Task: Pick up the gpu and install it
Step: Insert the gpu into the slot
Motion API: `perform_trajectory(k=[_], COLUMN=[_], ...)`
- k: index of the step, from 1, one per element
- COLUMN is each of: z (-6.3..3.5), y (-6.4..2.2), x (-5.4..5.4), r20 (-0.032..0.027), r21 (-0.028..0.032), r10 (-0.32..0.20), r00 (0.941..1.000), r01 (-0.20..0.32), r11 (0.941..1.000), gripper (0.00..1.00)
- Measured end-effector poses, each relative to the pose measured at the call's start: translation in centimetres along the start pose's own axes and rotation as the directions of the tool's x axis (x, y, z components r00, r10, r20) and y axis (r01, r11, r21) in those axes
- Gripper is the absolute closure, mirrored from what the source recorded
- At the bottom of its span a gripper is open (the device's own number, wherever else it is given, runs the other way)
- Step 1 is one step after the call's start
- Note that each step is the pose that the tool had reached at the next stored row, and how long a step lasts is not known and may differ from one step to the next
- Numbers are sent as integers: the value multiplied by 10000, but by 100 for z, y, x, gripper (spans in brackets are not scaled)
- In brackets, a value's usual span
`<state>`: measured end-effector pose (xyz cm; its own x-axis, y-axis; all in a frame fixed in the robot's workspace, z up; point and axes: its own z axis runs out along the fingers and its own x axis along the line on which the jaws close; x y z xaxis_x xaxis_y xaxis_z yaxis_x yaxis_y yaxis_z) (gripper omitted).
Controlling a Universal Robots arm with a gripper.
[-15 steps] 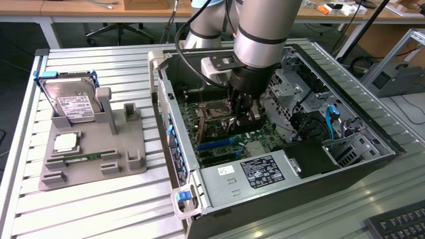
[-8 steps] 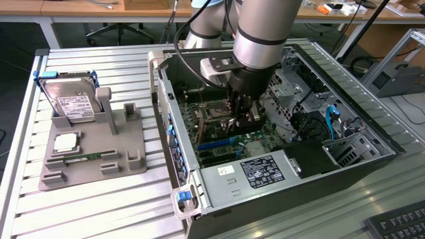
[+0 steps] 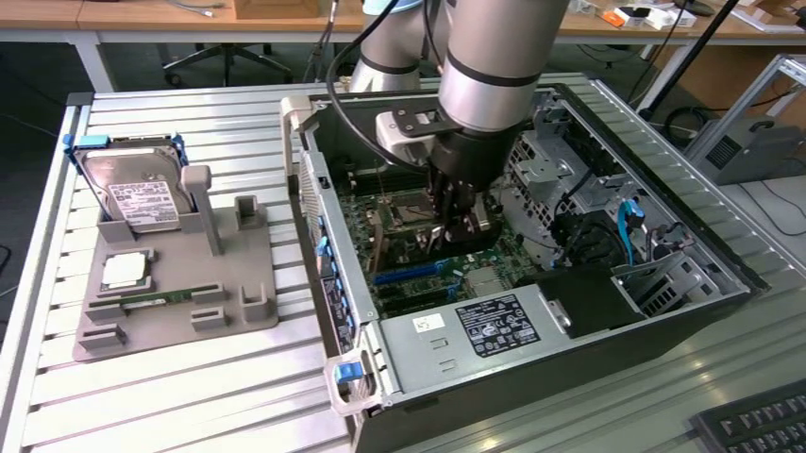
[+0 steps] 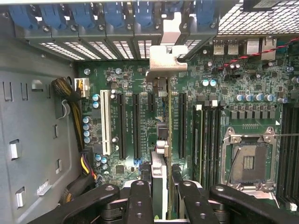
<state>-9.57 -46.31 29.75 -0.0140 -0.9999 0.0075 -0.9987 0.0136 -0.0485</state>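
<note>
Clamped edge-on between the fingers of the gripper (image 4: 161,186), the gpu (image 4: 161,140) stands upright above the motherboard (image 4: 140,79) inside the open computer case (image 3: 330,283), silver end bracket (image 4: 163,58) toward the rear slot openings, apparently so its lower edge can line up with an expansion slot (image 4: 181,123). Seated or not: cannot tell. Parked well apart on the grey holder tray (image 3: 252,316) at the exterior view's left: hard drive (image 3: 142,198) and RAM stick (image 3: 158,298), untouched.

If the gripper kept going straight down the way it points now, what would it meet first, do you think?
The gripper holds the gpu edge-on above the motherboard inside the case. Going straight on, the card's lower edge would likely meet the board's expansion slots first, though the remaining gap is hard to judge.
</note>
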Motion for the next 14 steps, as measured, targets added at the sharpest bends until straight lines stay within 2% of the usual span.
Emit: perform_trajectory(k=[14], z=[19], y=[37], x=[0], r20=[-10], r21=[1], r10=[0], r00=[10000], r01=[0], r11=[10000], gripper=[73])
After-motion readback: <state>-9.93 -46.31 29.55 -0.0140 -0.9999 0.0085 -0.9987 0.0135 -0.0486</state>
